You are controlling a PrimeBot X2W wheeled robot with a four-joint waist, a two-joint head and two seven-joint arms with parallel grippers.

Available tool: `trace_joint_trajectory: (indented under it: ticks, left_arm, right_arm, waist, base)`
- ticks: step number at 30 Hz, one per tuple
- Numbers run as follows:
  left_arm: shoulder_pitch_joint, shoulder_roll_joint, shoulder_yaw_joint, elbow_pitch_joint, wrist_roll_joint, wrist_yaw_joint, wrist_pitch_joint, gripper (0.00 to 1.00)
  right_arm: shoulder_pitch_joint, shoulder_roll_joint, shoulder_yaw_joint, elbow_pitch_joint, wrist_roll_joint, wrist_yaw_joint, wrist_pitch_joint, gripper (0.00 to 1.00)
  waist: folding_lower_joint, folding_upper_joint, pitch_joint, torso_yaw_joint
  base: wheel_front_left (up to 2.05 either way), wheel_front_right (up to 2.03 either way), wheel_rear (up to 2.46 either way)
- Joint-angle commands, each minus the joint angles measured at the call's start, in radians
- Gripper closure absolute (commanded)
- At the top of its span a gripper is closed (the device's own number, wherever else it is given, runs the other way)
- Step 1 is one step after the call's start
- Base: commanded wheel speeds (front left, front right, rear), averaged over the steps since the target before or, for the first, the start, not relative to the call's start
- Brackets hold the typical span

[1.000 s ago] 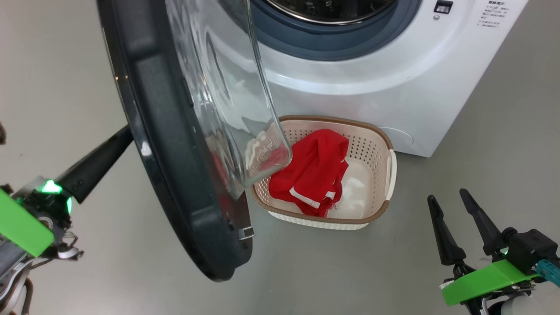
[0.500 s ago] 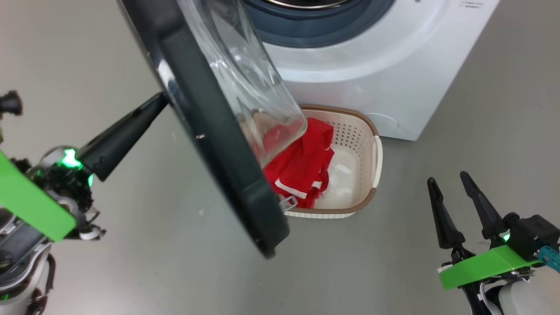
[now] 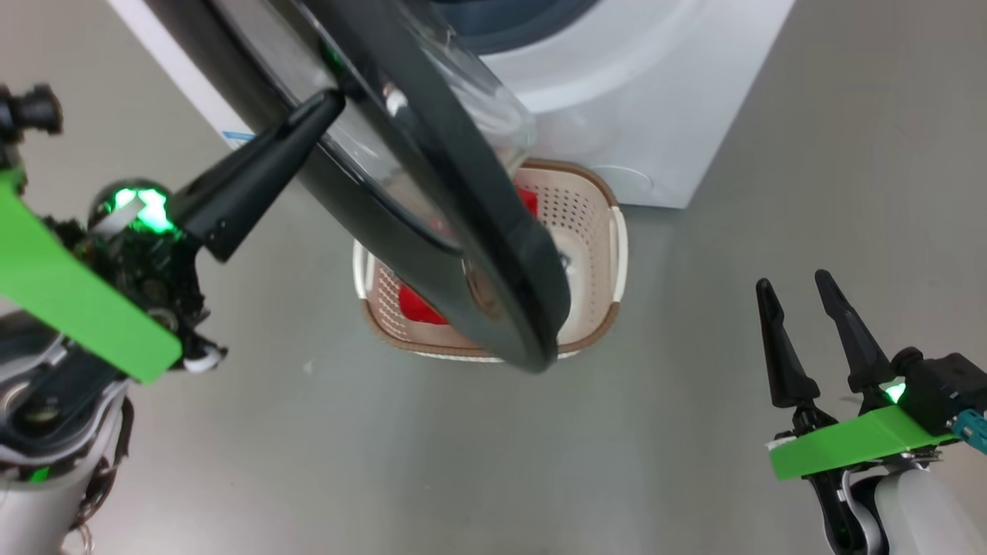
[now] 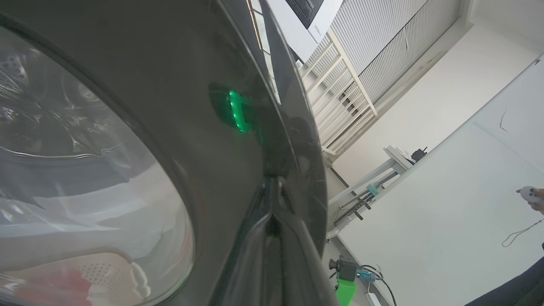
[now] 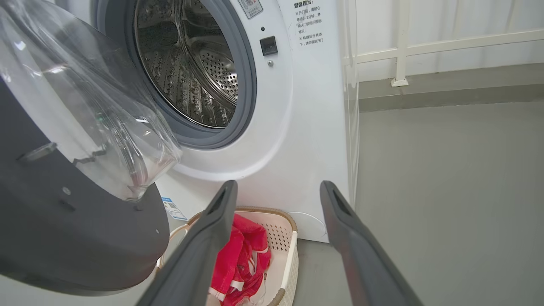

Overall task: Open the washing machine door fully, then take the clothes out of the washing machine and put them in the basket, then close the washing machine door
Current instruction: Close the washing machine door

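The washing machine door stands partly open, its black rim slanting over the basket. My left gripper is shut, and its tip presses on the door's glossy outer face. The left wrist view has that gripper right against the rim. Red clothes lie in the cream basket, partly hidden by the door. The washing machine has its steel drum showing bare. My right gripper hangs open over the floor at lower right, well apart from the basket; its fingers frame the clothes.
Grey floor stretches in front of and to the right of the machine. A white railing runs along the wall beyond it. The left wrist view has white shelving, a table and a person's hand with a controller.
The door has swung toward the machine with my shut left gripper against its outer face, and it now covers much of the basket. The head camera has shifted too. My right gripper stays open.
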Motion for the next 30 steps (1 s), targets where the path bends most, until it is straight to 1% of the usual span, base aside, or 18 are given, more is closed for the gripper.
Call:
trace_joint_trajectory:
  ticks: [1, 7, 14, 22, 30]
  left_arm:
    - [-0.048, 0.035, 0.030, -0.011, 0.016, -0.007, -0.012, 1.00]
    - [-0.128, 0.035, -0.025, 0.040, 0.058, -0.007, -0.075, 1.00]
    - [-0.239, 0.036, -0.091, 0.139, 0.096, -0.007, -0.145, 1.00]
    - [-0.357, 0.057, -0.146, 0.269, 0.135, -0.007, -0.224, 1.00]
    - [-0.439, 0.058, -0.183, 0.364, 0.133, -0.007, -0.287, 1.00]
  right_arm:
    - [-0.021, 0.002, 0.020, -0.025, 0.009, 0.005, -0.006, 0.00]
    - [-0.045, 0.018, 0.017, -0.027, 0.012, 0.005, -0.006, 0.00]
    - [-0.069, 0.036, 0.015, -0.026, 0.018, 0.005, -0.006, 0.00]
    - [-0.088, 0.048, 0.015, -0.024, 0.033, 0.005, -0.006, 0.00]
    - [-0.095, 0.049, 0.026, -0.022, 0.068, 0.005, -0.006, 0.00]
  waist:
    - [0.0000, -0.0001, 0.020, -0.023]
    - [0.0000, -0.0001, 0.052, -0.060]
    - [0.0000, -0.0001, 0.084, -0.105]
    - [0.0000, -0.0001, 0.112, -0.159]
    - [0.0000, -0.0001, 0.123, -0.187]
  base:
    - [0.00, 0.00, 0.00]
    - [0.00, 0.00, 0.00]
    - [0.00, 0.00, 0.00]
    - [0.00, 0.00, 0.00]
    - [0.00, 0.00, 0.00]
